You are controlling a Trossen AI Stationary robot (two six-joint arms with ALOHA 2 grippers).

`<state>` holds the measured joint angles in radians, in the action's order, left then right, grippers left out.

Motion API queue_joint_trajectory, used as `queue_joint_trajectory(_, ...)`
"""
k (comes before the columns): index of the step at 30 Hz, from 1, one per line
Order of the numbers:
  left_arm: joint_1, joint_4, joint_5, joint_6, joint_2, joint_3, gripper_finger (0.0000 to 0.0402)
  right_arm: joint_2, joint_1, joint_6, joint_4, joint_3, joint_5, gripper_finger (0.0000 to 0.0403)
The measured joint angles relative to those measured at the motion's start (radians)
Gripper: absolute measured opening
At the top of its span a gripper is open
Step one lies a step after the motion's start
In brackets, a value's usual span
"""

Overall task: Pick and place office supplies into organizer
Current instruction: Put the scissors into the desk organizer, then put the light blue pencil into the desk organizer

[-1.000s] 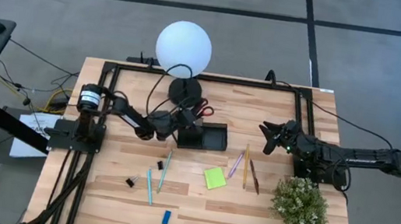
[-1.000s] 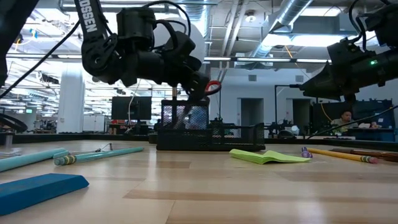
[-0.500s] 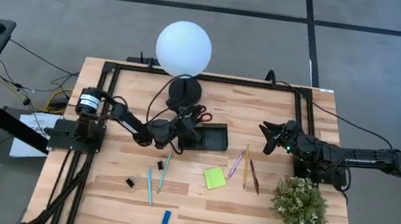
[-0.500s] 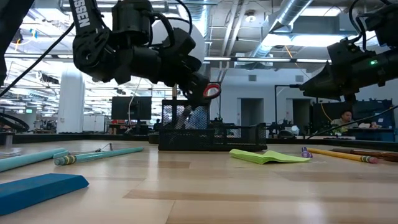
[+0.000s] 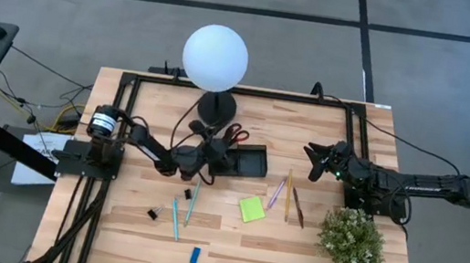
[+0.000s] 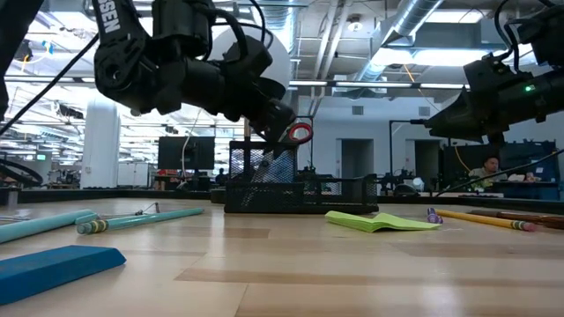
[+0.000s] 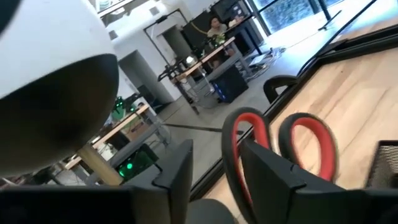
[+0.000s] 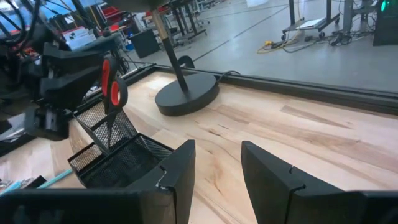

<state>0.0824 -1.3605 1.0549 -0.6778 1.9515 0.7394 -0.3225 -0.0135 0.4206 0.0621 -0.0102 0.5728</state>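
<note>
- The left claw (image 5: 214, 150) is letting go of the red-handled scissors (image 5: 235, 134), blades down inside the tall end of the organizer (image 5: 249, 162), near the middle of the surface's (image 5: 227, 250) far edge.
- The lamp base (image 5: 216, 106) stands just behind the organizer; the white globe (image 5: 215, 58) overhangs the far edge.
- The sticky-note pad (image 5: 251, 209), pencils (image 5: 289, 194) and pens (image 5: 175, 218) lie toward the near edge, with a black clip (image 5: 152, 213) and blue eraser (image 5: 195, 255).
- The right claw (image 5: 312, 164) hovers with fingers parted by the right edge, the plant (image 5: 351, 242) at the near-right corner.
</note>
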Motion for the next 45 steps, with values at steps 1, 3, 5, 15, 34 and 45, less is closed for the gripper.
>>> queue_joint_trajectory(1, 0.01, 0.0, 0.011, -0.004, 0.0, 0.004, 0.0141, 0.0, 0.0, 0.002, 0.0, 0.0, 0.0, 0.0123)
queue_joint_trajectory(3, 0.033, 0.001, 0.043, -0.022, 0.0, 0.02, 0.0152, 0.0, 0.0, 0.036, 0.0, 0.0, 0.001, 0.0123)
queue_joint_trajectory(5, 0.057, 0.0, 0.079, -0.067, 0.0, 0.045, 0.0161, 0.0, -0.001, 0.07, 0.0, 0.0, 0.001, 0.0123)
queue_joint_trajectory(15, 0.155, 0.0, 0.309, -0.425, -0.001, 0.259, 0.0185, 0.0, 0.0, 0.071, 0.0, 0.0, -0.003, 0.0121)
queue_joint_trajectory(34, 0.225, 0.678, 0.356, -0.437, -0.425, 0.353, 0.0186, -0.021, 0.0, 0.103, 0.0, 0.0, 0.001, 0.0122)
queue_joint_trajectory(45, 0.253, 1.248, 0.445, 0.317, -0.739, 0.318, 0.0186, -0.134, 0.0, 0.103, 0.0, 0.0, 0.001, 0.0122)
